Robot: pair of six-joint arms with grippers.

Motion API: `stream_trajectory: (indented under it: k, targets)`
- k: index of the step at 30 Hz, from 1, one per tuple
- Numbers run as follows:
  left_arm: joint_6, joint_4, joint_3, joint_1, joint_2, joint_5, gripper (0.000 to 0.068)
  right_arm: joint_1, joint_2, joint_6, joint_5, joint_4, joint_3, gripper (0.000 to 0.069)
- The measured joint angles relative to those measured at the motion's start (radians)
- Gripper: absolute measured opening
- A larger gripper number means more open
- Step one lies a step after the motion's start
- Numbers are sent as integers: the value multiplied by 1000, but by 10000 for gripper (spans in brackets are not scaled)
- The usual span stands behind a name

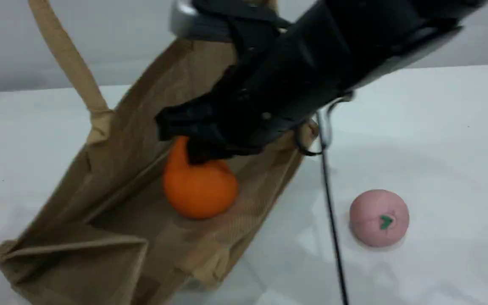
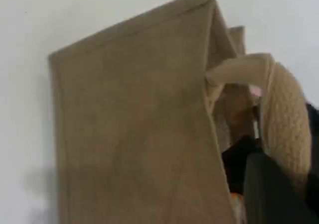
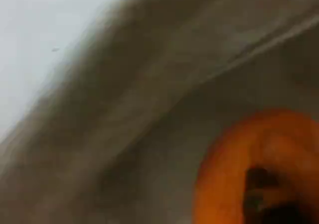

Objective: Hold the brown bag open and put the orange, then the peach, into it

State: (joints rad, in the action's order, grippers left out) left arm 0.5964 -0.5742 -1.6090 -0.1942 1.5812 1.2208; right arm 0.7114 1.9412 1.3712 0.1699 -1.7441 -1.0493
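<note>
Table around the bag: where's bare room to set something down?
Bare table right of the brown bag, behind and beside the peach. Also bare left of the bag. Crowded at the bag mouth: orange and right gripper fill it.

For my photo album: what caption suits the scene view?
Right gripper sets the orange inside the brown bag; the peach waits.

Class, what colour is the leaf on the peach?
Green; the peach shows it best in the scene view.

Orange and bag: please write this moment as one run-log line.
left gripper: shut on bag handle | right gripper: shut on orange, inside brown bag | peach: on table, outside bag
</note>
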Motion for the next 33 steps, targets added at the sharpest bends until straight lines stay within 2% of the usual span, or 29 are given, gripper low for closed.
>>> stream_trajectory:
  k: [4,8,17,20,26,33]
  targets:
    - [0,-2,0,0,0,0,84,1,54,37,43,0,-83,76]
    - [1,-3,0,0,0,0,84,1,63,37,42,0,-126,149]
    - [1,-6,0,0,0,2,84,1,59,81,61,-1,-127,437]
    - [1,-6,0,0,0,1,84,-3,47,82,61,-1,-125,500]
    - [1,-3,0,0,0,1,84,-15,-27,72,-11,43,-66,518]
    - [1,-2,0,0,0,1,84,-59,-214,77,-205,61,150,518]
